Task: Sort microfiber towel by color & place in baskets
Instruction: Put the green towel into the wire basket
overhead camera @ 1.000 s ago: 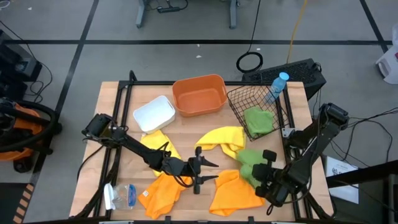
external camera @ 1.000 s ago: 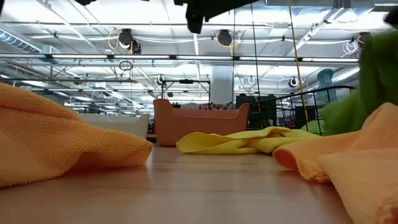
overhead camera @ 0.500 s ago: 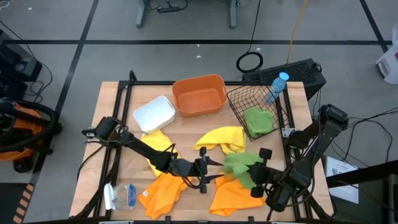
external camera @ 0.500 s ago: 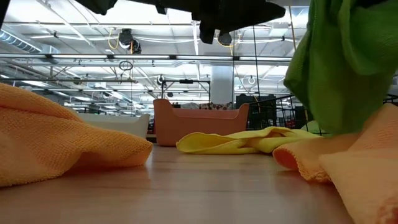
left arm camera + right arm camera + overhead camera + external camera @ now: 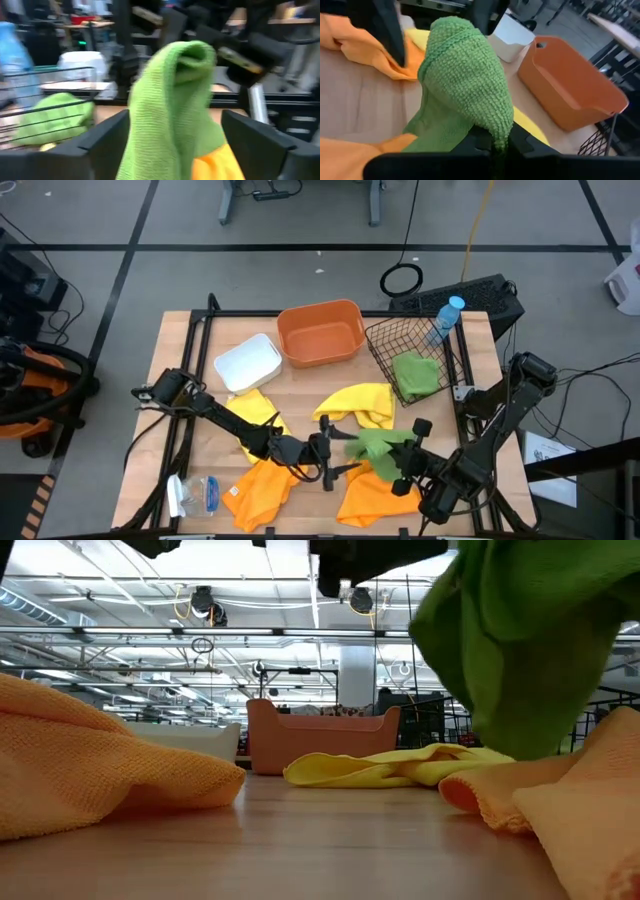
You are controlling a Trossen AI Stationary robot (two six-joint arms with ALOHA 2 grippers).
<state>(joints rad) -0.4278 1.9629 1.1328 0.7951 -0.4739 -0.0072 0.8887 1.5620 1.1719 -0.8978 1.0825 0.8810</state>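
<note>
High view: a wooden table (image 5: 300,385) stands on a grey floor with cables and gear around it. Nearest the front edge lie two orange towels, one at left (image 5: 262,488) and one at right (image 5: 375,492), with a clear packet (image 5: 197,495) at the front left corner.

Just behind them the right pincer (image 5: 398,468) is clamped on a green towel (image 5: 372,445), held off the table over the right orange towel. The left pincer (image 5: 338,457) faces it with fingers (image 5: 105,142) spread apart either side of the hanging cloth; whether they touch it I cannot tell.

Behind the pincers lie yellow towels, one at centre (image 5: 362,403) and one at left (image 5: 255,410). Bare wood shows between these and the far row: white tray (image 5: 248,363), orange tub (image 5: 320,332), then wire basket (image 5: 408,352) at right, holding a second green towel (image 5: 416,375). A blue-capped bottle (image 5: 446,317) stands at the basket's far corner.
</note>
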